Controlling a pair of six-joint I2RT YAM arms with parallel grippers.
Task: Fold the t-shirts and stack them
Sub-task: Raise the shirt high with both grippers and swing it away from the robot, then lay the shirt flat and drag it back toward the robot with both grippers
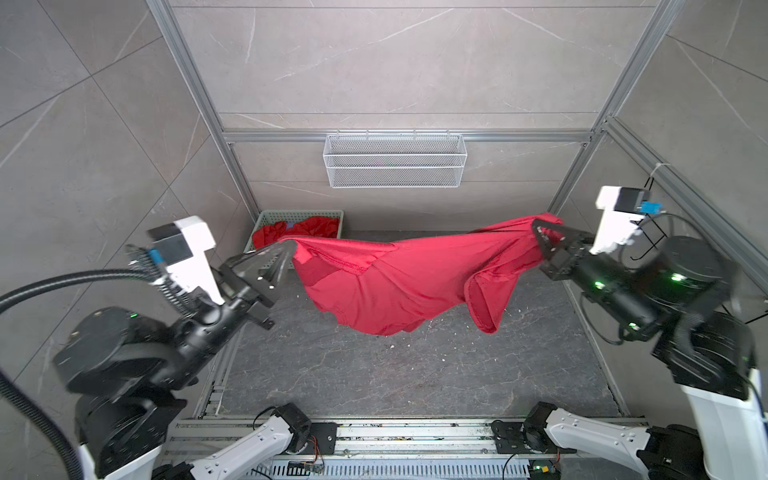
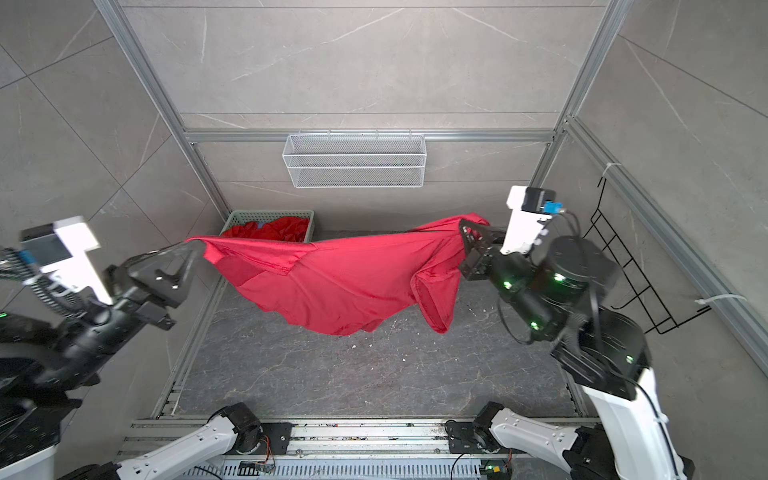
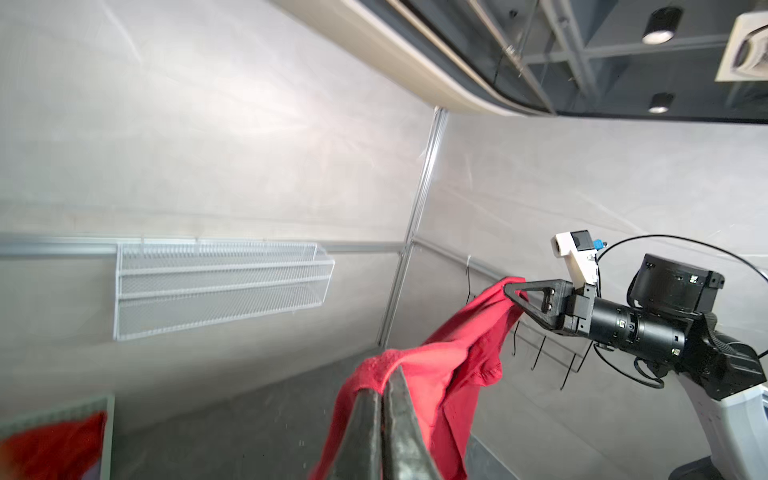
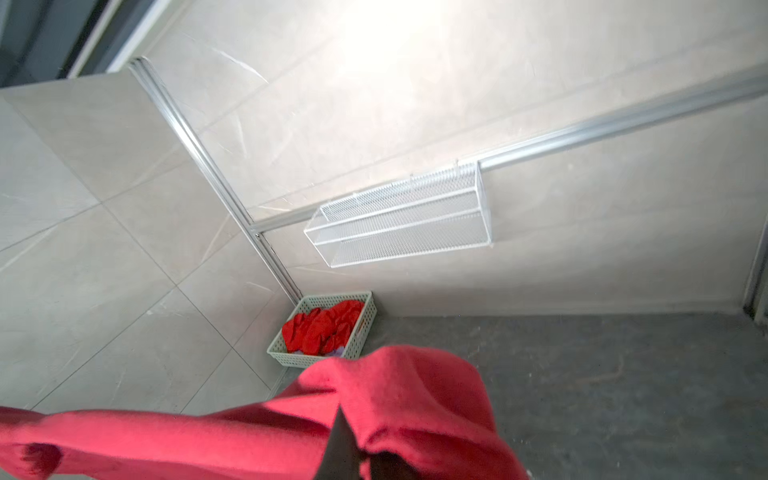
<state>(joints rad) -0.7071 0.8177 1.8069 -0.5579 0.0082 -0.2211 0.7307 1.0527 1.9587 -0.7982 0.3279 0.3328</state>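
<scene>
Red t-shirt (image 1: 395, 286) hangs in the air btwn the two arms, stretched like a hammock above the dark stone-look tabletop (image 1: 374, 386), clear of it in both top views. L gripper (image 1: 292, 246) is clenched on the shirt's left end. The left wrist view shows its two fingers (image 3: 405, 428) pressed together w/ fabric bunched over the tips. R gripper (image 1: 537, 227) is clamped on the opposite end, cloth draped over its tips (the right wrist view is mostly red fabric, so the exact hold point is hidden). The top edge runs fairly taut from claw to claw and the body sags in the middle. One sleeve opening (image 1: 484, 307) dangles near the R side. A stitched seam and a darker doubled patch show near the L end. Other red shirts (image 1: 309, 227) lie crumpled in a pale green basket (image 1: 299, 213) at the table's back-left corner, behind the L gripper. A white mesh basket (image 1: 395, 160) hangs on the back wall and a black wire rack (image 2: 623, 270) on the right wall.
</scene>
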